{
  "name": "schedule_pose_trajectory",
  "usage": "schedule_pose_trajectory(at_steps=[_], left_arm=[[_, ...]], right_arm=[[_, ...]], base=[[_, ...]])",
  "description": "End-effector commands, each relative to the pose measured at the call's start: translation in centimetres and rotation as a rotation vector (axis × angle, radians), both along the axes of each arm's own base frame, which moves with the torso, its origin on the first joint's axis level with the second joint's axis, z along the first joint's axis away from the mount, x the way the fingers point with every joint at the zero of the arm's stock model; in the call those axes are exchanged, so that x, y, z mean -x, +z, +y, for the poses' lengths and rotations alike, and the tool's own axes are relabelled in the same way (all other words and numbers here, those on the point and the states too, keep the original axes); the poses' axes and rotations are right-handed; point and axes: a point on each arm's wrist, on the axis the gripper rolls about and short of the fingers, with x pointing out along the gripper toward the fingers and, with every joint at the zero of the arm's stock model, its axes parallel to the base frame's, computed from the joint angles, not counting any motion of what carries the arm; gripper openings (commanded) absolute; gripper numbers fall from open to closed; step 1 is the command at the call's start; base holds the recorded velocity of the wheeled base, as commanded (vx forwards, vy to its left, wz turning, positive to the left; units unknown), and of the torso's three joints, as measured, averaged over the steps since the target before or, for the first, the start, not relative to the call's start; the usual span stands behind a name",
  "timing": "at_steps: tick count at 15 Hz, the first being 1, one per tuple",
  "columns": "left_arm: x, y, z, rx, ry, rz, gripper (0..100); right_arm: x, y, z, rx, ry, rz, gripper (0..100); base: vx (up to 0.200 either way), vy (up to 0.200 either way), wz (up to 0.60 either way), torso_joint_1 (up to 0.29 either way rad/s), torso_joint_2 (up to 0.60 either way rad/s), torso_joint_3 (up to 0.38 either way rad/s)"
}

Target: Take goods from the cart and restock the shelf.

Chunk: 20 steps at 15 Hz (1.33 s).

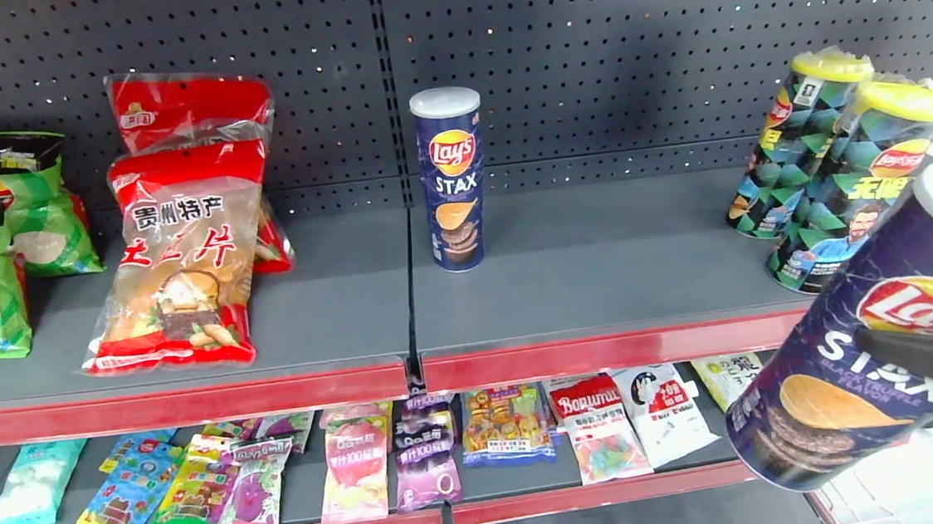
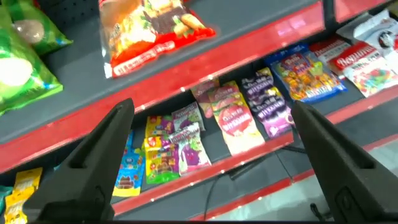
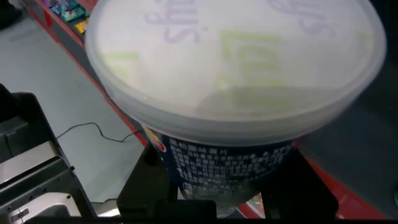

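One chips can (image 1: 451, 180) stands on the shelf (image 1: 601, 285) at twelve o'clock; my right hand (image 1: 915, 352) grips a second can (image 1: 851, 382), not yet shelved.

Showing a retail shop: pegboard-backed shelf (image 1: 585, 286) with red front rails (image 1: 178, 405), displaying crisp bags (image 1: 175, 260), crisp cans (image 1: 450, 180) and candy packets (image 1: 358, 466) in rows.

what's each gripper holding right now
left gripper: jaws open, empty
right gripper: jaws shut on the blue chip can
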Motion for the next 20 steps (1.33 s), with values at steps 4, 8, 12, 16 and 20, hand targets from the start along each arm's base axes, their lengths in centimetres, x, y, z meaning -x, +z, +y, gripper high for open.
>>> schedule_pose_trajectory(at_steps=[4, 8, 12, 16, 20], left_arm=[[0.0, -0.1, 0.0, 0.000, 0.000, 0.005, 100], [0.0, -0.4, 0.0, 0.001, -0.001, 0.014, 100], [-0.5, -0.2, 0.0, -0.062, -0.016, 0.021, 100], [-4.5, 4.6, -0.4, -0.081, -0.229, 0.039, 100], [-11.0, 9.5, -3.7, 0.026, -0.483, 0.114, 100]], right_arm=[[-1.1, -0.2, 0.5, 0.004, -0.001, 0.013, 0], [-1.2, -0.2, 0.5, 0.005, -0.001, 0.014, 0], [-1.2, -0.2, 0.5, 0.005, 0.000, 0.012, 0], [-1.2, -0.1, 0.5, 0.004, -0.003, 0.005, 0], [-1.5, 0.6, 0.6, 0.006, -0.021, -0.031, 0]], base=[[0.100, 0.000, 0.00, 0.005, 0.00, 0.001], [0.000, 0.000, 0.00, 0.000, 0.00, 0.000], [0.000, 0.000, 0.00, 0.000, 0.00, 0.000], [0.000, 0.000, 0.00, 0.000, 0.00, 0.000], [0.000, 0.000, 0.00, 0.000, 0.00, 0.000]])
